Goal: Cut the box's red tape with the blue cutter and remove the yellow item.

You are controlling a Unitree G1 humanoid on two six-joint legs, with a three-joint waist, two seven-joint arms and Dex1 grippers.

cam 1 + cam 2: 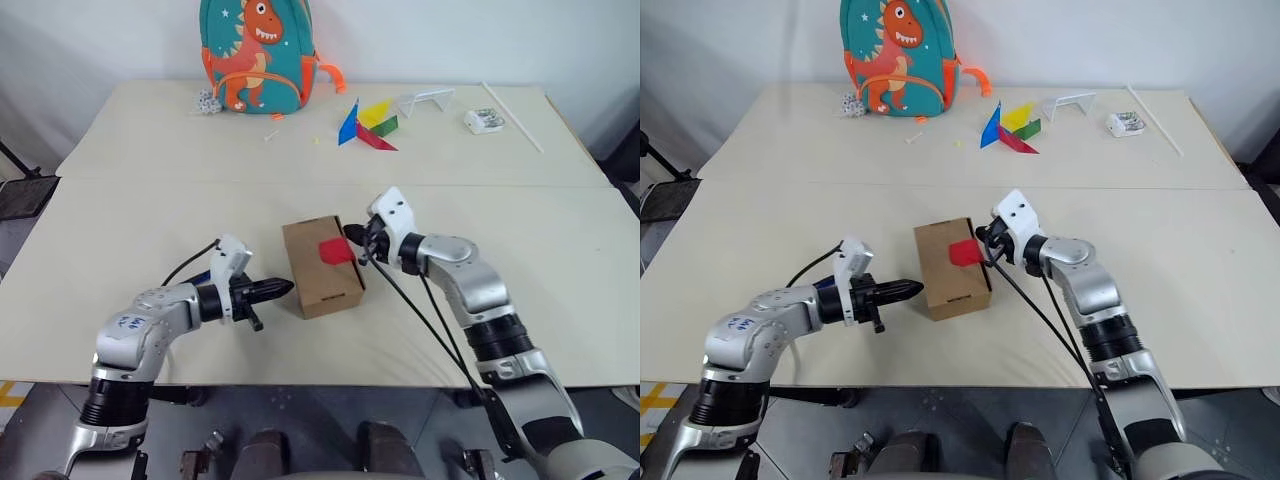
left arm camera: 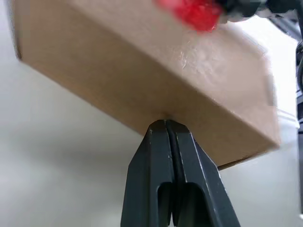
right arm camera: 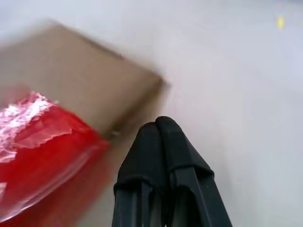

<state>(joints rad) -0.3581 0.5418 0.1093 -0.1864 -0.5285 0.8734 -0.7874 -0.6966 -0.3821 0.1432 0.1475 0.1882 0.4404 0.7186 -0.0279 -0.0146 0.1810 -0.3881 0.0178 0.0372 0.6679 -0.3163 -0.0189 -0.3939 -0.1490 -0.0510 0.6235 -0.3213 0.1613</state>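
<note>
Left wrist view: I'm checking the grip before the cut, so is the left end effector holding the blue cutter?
No, the left end effector is shut on nothing, its tips against the side of the box.

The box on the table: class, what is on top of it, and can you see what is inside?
On top of the box lies the red tape, towards its right edge. The box is closed, so its inside is covered and cannot be seen.

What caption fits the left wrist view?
Shut left pincer pressed against the box's side, red tape on top.
</note>
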